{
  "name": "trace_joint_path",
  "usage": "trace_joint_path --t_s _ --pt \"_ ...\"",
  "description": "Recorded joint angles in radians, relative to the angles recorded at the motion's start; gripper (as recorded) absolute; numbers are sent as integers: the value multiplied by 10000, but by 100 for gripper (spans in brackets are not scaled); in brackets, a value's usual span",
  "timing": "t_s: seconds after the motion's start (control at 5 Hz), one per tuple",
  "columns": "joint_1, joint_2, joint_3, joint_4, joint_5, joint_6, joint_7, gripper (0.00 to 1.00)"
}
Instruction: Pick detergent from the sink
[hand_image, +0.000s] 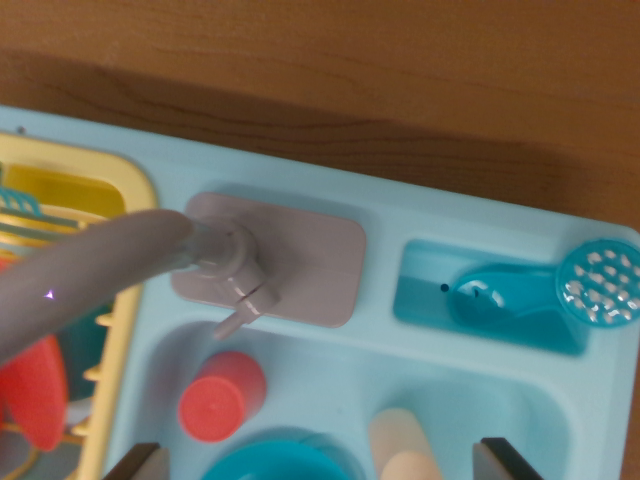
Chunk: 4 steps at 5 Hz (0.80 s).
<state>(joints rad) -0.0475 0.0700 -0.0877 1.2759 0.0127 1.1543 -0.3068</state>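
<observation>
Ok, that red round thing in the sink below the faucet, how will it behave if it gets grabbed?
The red cylinder looks like smooth moulded plastic, so it is probably rigid and light. Its glossy round sides may slip in a loose grasp. It seems to stand upright in the sink basin; knocked over, it would likely roll.

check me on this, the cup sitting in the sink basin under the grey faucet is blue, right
Not quite. In the wrist view the cup in the sink basin, just below the grey faucet, is red, not blue. The rest holds.
</observation>
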Motion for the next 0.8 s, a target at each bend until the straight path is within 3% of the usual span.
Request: trace_joint_path --t_s 0.2,0.4,0.6,0.8 --pt "-39 95 -49 -334 31 -473 -306 0" --pt "-39 95 -49 -334 31 -473 -306 0" --pt "-79 190 -99 -671 62 -951 -616 0" --pt "-79 190 -99 -671 62 -951 -616 0"
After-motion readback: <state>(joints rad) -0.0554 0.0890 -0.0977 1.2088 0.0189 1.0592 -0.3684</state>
